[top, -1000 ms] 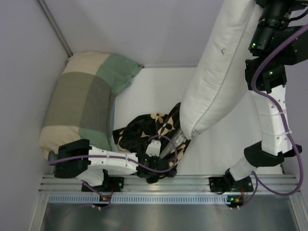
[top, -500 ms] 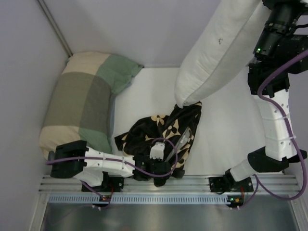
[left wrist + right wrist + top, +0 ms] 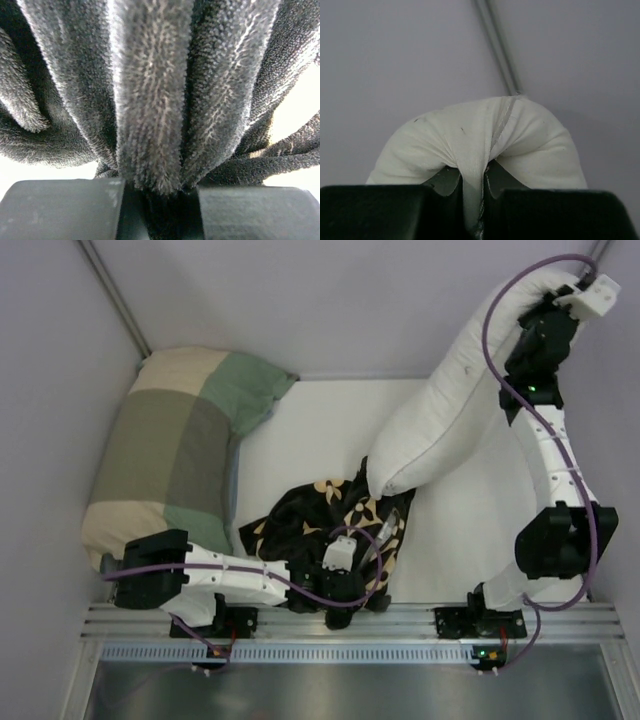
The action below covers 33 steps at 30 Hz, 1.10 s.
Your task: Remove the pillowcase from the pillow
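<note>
Change: since a second ago we see the pillow (image 3: 440,425) come down towards the table, its lower corner now outside the pillowcase (image 3: 310,515) and touching its edge.
Pillowcase: crumpled on the table (image 3: 320,420), near the front, between the arms.
Meaning: we judge the cover is off.
Left gripper (image 3: 160,210): clamped on a bunch of dark pile, which only its wrist view shows us.
Right gripper (image 3: 481,200): pinching a white fold of the pillow's end; the top view shows this too.
Aside: checked pillow (image 3: 170,450), far left.
</note>
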Each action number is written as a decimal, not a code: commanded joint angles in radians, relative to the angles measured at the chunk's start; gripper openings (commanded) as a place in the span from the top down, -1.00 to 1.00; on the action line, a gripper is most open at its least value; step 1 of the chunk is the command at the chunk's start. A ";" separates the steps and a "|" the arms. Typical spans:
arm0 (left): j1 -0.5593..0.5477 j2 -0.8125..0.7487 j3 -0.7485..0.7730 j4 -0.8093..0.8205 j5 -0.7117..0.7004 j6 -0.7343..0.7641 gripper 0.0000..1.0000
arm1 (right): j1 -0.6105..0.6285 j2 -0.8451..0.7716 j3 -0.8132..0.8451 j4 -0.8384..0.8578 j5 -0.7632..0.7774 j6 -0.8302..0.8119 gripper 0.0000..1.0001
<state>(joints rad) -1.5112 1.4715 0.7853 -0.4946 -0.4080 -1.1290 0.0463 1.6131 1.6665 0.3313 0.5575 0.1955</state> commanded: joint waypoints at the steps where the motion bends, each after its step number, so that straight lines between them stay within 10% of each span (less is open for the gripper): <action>1: 0.000 -0.008 0.031 0.002 0.029 0.020 1.00 | -0.112 -0.214 -0.134 0.080 0.008 0.137 1.00; 12: 0.008 -0.014 0.069 0.079 0.070 0.038 1.00 | -0.143 -1.068 -0.911 -0.320 0.208 0.430 1.00; 20: 0.005 -0.148 0.006 0.117 0.095 0.050 1.00 | -0.141 -1.576 -1.136 -0.861 -0.253 0.628 1.00; 22: 0.008 -0.180 0.009 0.126 0.090 0.063 1.00 | -0.141 -1.694 -1.153 -0.925 -0.453 0.608 0.60; 24: 0.008 -0.189 0.023 0.131 0.087 0.077 1.00 | -0.143 -1.719 -1.110 -1.039 -0.644 0.584 -0.46; 25: 0.008 -0.191 0.028 0.134 0.086 0.078 1.00 | -0.143 -1.710 -1.084 -1.081 -0.701 0.567 -0.64; 28: 0.008 -0.194 0.022 0.166 0.081 0.081 1.00 | -0.152 -1.622 -0.951 -1.295 -0.826 0.492 -0.99; 33: 0.009 -0.188 0.015 0.205 0.063 0.074 1.00 | -0.155 -1.604 -0.812 -1.430 -1.060 0.403 -0.99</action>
<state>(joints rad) -1.4994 1.2995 0.7944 -0.3904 -0.3435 -1.0672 -0.1097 0.0212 0.7738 -0.9710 -0.2245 0.6605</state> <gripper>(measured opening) 0.127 0.993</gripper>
